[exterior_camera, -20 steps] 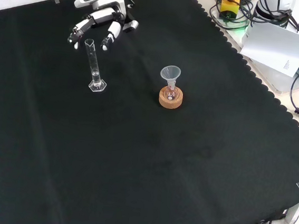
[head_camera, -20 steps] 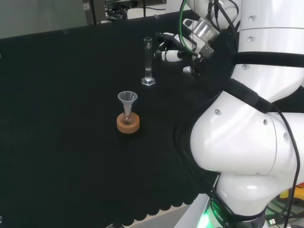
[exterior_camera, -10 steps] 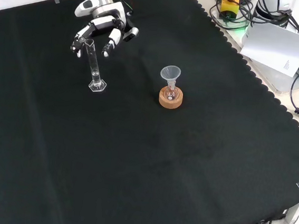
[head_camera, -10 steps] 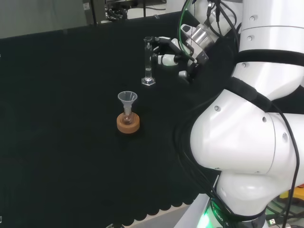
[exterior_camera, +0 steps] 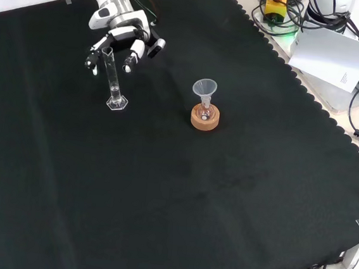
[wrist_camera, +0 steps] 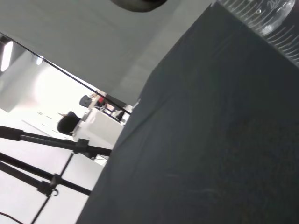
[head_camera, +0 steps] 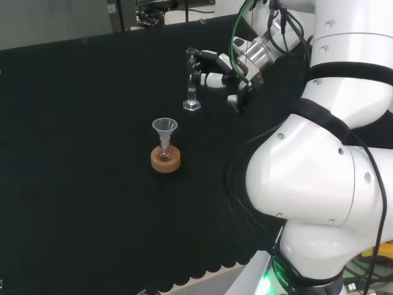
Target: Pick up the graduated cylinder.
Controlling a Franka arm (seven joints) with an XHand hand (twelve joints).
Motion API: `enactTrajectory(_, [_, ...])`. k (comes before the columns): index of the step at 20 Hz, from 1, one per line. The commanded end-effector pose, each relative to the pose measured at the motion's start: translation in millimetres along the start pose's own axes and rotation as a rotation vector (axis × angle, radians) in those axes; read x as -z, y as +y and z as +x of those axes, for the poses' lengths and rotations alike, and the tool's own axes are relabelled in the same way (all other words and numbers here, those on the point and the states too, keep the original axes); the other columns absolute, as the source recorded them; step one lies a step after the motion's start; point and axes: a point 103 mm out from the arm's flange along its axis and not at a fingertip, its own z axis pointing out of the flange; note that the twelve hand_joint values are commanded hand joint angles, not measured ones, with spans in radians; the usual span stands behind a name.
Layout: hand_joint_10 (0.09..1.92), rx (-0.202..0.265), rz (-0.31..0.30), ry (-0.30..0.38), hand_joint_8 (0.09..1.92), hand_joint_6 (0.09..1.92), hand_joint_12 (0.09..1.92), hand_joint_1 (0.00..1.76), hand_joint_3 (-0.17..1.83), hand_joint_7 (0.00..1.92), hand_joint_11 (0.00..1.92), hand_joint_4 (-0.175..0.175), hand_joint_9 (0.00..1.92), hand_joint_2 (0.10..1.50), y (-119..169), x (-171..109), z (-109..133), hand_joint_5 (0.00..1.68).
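Note:
The graduated cylinder (head_camera: 191, 78), a tall clear tube on a hexagonal foot, stands upright on the black cloth (head_camera: 73, 123). In the front view the cylinder (exterior_camera: 112, 78) has the hand (exterior_camera: 122, 31) just behind its upper end. The hand's fingers (exterior_camera: 129, 58) hang relaxed and spread on either side of the tube's top. Seen from the head camera, the hand (head_camera: 222, 64) reaches in from the right and its fingertips (head_camera: 202, 79) lie close beside the tube; contact cannot be told. The wrist view has the cylinder's marked rim (wrist_camera: 264, 17) close up.
A clear funnel (head_camera: 164, 128) sits in a small flask on a cork ring (head_camera: 166, 161), nearer than the cylinder; in the front view the cork ring (exterior_camera: 204, 119) lies to its right. The arm's white links (head_camera: 325, 184) stand at right. Paper (exterior_camera: 333, 55) and cables lie beyond the cloth's scalloped edge.
The hand has moved toward the cylinder, leftward in the head view and downward in the front view, so its fingers now flank the tube's top. The cylinder and funnel have not moved.

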Motion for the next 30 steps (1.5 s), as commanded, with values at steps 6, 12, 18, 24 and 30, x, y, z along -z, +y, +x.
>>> enactTrajectory(6, [0.58,0.046,0.016,0.049,0.63,0.09,1.27,1.04,-0.17,0.36,0.4,-0.04,0.61,0.99,8.9,-8.2,3.4,0.51])
enactTrajectory(12, [0.55,0.032,0.022,0.053,0.63,0.09,1.23,1.07,-0.17,0.38,0.47,-0.042,0.66,1.01,8.8,-8.8,0.5,0.53])
enactTrajectory(18, [0.51,0.038,0.033,0.079,0.64,0.09,1.17,1.1,-0.17,0.4,0.57,-0.048,0.73,1.02,10.1,-15.5,-5.2,0.56])
enactTrajectory(24, [0.47,0.036,0.036,0.096,0.65,0.13,1.12,1.12,-0.17,0.43,0.66,-0.053,0.8,1.03,10.5,-18.6,-6.7,0.6])
enactTrajectory(30, [0.38,0.029,0.038,0.087,0.62,0.3,1.06,1.15,-0.17,0.53,0.76,-0.045,0.91,1.05,11.5,-21.2,-8.2,0.67])
